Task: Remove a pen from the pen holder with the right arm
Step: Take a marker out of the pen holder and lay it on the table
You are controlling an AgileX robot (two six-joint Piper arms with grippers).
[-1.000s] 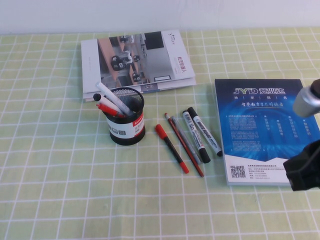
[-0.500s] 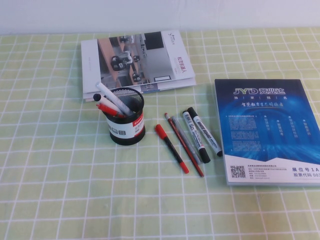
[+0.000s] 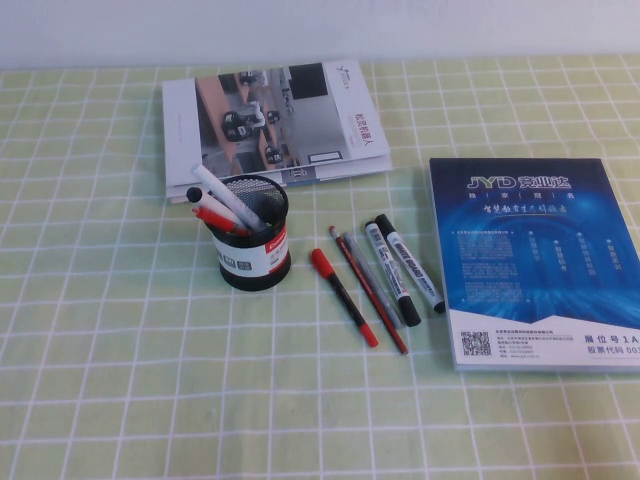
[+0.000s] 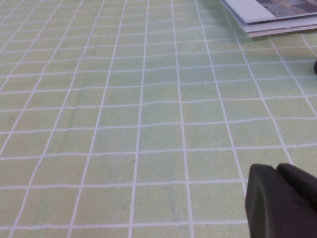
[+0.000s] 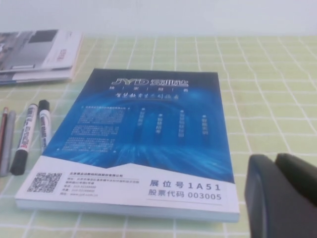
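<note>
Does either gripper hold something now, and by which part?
Nothing is held. The right gripper, shut, hangs near the blue booklet; the left gripper hangs over the tablecloth.

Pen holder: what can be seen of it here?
The pen holder is a black mesh cup with a white label, upright on the checked cloth in front of the brochures. A white marker and red pen lean out leftward. The left claw and right claw are outside the high view, not touching it.

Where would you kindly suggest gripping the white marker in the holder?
Grip the white marker by its exposed upper barrel, from above: it leans leftward out of the pen holder. Right claw, shut, is near the blue booklet; left claw over checked cloth.
</note>
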